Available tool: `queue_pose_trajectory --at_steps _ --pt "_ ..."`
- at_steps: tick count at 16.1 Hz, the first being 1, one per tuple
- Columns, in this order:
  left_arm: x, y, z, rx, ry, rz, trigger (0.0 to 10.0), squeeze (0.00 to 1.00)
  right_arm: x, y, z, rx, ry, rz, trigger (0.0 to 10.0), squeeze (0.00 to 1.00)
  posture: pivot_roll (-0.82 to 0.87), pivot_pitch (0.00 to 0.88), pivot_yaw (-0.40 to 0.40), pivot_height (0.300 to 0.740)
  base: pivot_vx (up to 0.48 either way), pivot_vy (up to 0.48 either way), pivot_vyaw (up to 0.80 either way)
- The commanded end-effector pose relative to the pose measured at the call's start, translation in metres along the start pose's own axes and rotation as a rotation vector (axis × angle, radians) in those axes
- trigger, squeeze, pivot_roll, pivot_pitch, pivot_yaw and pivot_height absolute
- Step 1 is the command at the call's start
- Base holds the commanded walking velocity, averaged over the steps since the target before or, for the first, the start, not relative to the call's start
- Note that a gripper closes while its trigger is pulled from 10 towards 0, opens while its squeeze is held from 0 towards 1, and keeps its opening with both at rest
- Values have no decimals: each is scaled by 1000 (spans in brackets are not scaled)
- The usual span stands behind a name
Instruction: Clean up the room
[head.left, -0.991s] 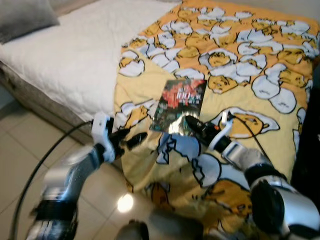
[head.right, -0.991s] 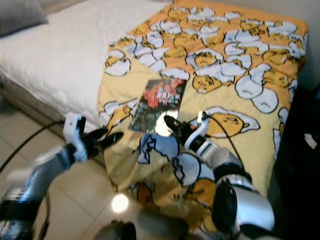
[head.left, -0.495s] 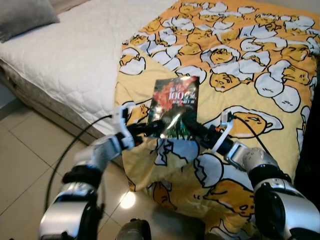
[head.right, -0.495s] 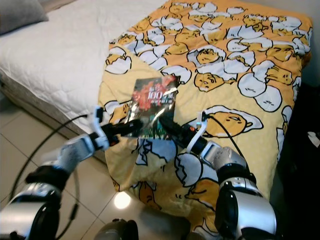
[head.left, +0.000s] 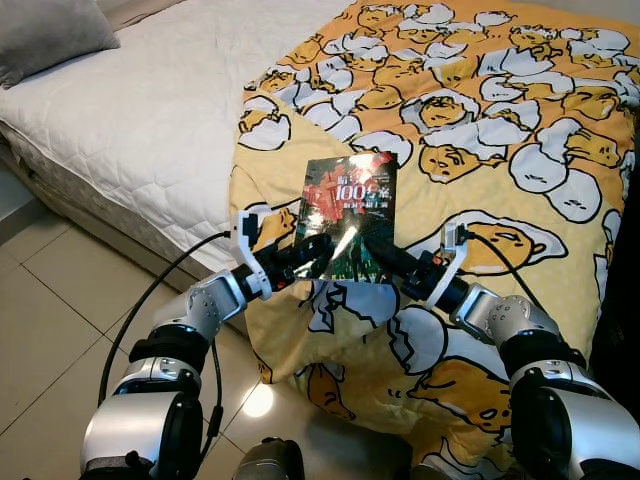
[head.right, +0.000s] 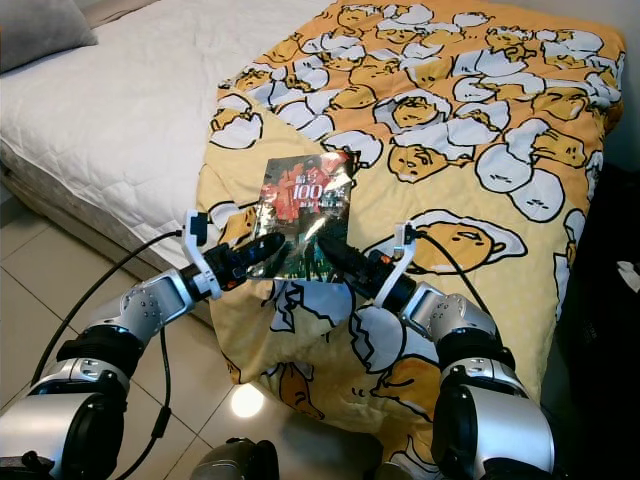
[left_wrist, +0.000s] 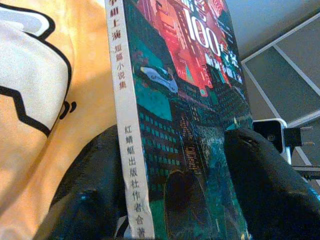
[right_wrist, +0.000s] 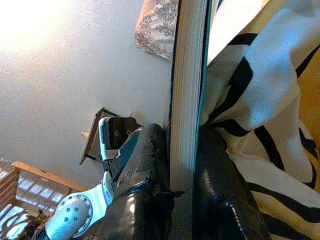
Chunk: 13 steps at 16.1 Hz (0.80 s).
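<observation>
Since a second ago the left gripper (head.left: 318, 247) has swung in from the bed's edge to the book's (head.left: 347, 215) left side — the book itself has tipped up off the blanket (head.left: 520, 120). Largest first: the white mattress (head.left: 140, 100), then the yellow egg-print blanket spread over it, then the book above the blanket's near edge. Both grippers are at its lower corners — the right gripper (head.left: 372, 246) pinches the page edge, the left's open fingers straddle the spine side.
</observation>
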<state>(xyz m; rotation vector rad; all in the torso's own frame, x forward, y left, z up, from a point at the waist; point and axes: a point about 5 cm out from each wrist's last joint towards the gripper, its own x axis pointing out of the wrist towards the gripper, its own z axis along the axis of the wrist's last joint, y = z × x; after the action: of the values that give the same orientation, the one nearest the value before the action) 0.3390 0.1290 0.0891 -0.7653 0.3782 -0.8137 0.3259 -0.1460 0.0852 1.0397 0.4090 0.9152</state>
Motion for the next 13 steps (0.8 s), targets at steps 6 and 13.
queue_pose_trajectory --at_steps 6,13 --pt "-6 2 8 30 -4 -25 0 0 2 5 1 -37 10 46 0 0 -11 92 118 740 0 0 0" --pt "-7 1 7 52 29 -47 0 0 3 4 -1 -67 31 29 0 0 -10 87 119 740 0 0 0"
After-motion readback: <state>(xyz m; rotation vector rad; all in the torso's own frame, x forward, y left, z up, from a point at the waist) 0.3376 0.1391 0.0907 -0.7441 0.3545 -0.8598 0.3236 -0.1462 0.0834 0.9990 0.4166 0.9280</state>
